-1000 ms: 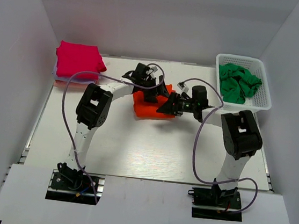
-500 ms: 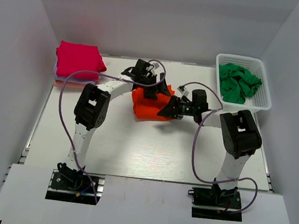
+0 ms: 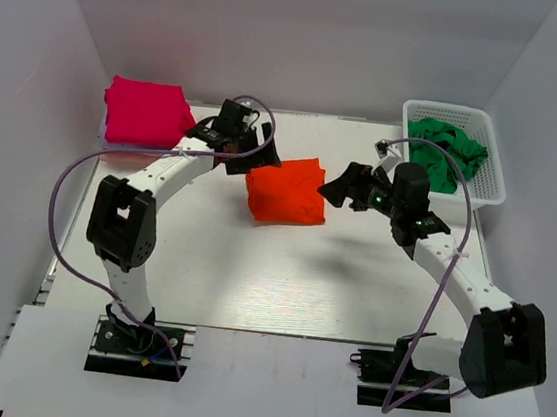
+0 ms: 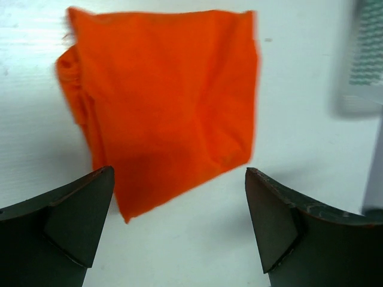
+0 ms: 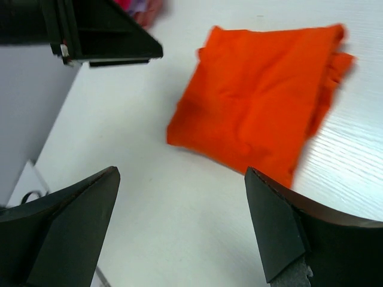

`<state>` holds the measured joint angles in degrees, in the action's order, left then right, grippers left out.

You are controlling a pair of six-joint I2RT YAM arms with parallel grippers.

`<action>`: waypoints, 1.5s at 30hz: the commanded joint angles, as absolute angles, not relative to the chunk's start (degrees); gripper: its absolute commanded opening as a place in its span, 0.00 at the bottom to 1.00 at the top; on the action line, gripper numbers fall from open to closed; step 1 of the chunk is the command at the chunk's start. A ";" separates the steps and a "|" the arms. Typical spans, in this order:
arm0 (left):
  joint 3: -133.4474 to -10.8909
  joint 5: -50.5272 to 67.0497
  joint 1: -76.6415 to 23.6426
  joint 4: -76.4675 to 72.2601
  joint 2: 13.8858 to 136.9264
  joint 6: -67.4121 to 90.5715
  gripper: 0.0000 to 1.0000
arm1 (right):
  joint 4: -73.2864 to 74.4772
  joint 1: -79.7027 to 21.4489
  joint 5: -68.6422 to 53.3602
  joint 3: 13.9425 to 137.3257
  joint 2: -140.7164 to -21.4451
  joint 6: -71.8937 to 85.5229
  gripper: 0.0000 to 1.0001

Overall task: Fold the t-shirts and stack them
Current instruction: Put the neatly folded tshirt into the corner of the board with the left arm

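The folded orange-red t-shirt (image 3: pixel 285 191) lies flat on the white table, between both arms. It also shows in the left wrist view (image 4: pixel 167 101) and the right wrist view (image 5: pixel 257 113). My left gripper (image 3: pixel 247 155) is open and empty, raised just left of the shirt. My right gripper (image 3: pixel 339 190) is open and empty, raised just right of it. A stack of folded shirts with a magenta one (image 3: pixel 146 111) on top sits at the far left. Crumpled green shirts (image 3: pixel 446 152) fill the basket.
A white plastic basket (image 3: pixel 496 183) stands at the far right corner. White walls enclose the table on the left, back and right. The left arm's black gripper shows in the right wrist view (image 5: pixel 90 33).
Both grippers drew back from the orange-red shirt, the left to the left, the right to the right and up. The shirt now lies folded and uncovered.
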<state>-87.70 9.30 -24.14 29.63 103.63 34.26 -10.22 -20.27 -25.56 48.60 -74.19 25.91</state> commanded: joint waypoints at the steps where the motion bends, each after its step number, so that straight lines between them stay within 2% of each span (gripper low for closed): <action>1: -85.78 3.69 -23.55 33.85 107.75 37.61 1.00 | -2.12 -19.87 -13.48 46.93 -69.46 24.52 0.91; 6: -86.31 5.44 -22.42 30.07 113.98 39.55 0.98 | 3.16 -19.95 -10.28 46.85 -66.62 24.08 0.91; 13: -90.34 7.12 -23.12 29.35 121.89 39.55 0.86 | 7.02 -19.95 -7.47 47.02 -64.07 23.99 0.91; 16: -90.97 6.76 -24.16 29.36 124.28 39.55 0.68 | 7.82 -19.95 -5.89 46.76 -63.11 23.64 0.91; 17: -89.84 8.16 -24.17 28.22 124.89 39.03 0.54 | 7.74 -19.95 -5.19 46.58 -62.32 23.29 0.91; 19: -86.93 8.70 -24.17 25.24 124.37 39.02 0.41 | 7.65 -19.87 -3.62 46.23 -61.61 23.20 0.91; 22: -85.08 9.32 -24.70 24.09 123.14 36.74 0.34 | 8.00 -19.86 -2.64 46.32 -61.52 22.94 0.91; 23: -84.38 8.71 -24.70 24.08 123.13 36.13 0.20 | 8.00 -19.95 -2.38 46.14 -61.52 23.11 0.91; 25: -85.42 8.18 -25.22 24.95 122.61 33.93 0.00 | 8.00 -19.95 -2.20 45.88 -61.26 23.20 0.91; 32: -95.44 -0.87 -25.22 31.11 119.37 21.73 0.00 | 8.53 -19.86 -0.80 45.71 -60.03 23.21 0.91; 40: -100.45 -11.59 -23.38 31.73 107.86 6.96 0.00 | 9.84 -20.04 1.93 45.18 -56.87 23.29 0.91; 45: -110.11 -15.98 -22.15 38.21 108.71 1.59 0.00 | 11.42 -20.04 5.01 45.35 -55.11 23.47 0.91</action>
<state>-104.18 -9.80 -22.87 35.46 112.86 7.81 10.70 -20.23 1.76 45.19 -57.14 23.77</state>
